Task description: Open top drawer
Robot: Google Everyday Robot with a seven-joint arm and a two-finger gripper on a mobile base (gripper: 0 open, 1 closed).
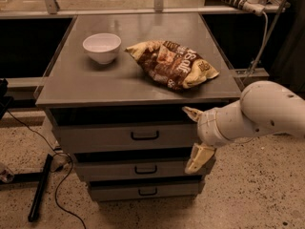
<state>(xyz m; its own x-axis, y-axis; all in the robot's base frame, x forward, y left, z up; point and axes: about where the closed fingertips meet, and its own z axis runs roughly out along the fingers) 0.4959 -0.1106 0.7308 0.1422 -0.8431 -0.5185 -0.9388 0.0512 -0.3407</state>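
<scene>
At right end of top drawer (109, 137): gripper (195, 136), fingers spread wide, nothing between them.
Drawer position: directly under surface (95, 87), uppermost of 3 grey drawers.
Handle (145, 135): black loop, centred, left of gripper, untouched.
On surface: white bowl (102, 46), chip bag (172, 63), apart.

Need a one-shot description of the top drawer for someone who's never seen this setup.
Find the grey cabinet with three stepped drawers. The top drawer sits directly under its tabletop, with the open gripper at its right end. It is wider and taller-fronted than the middle drawer and bottom drawer.
</scene>
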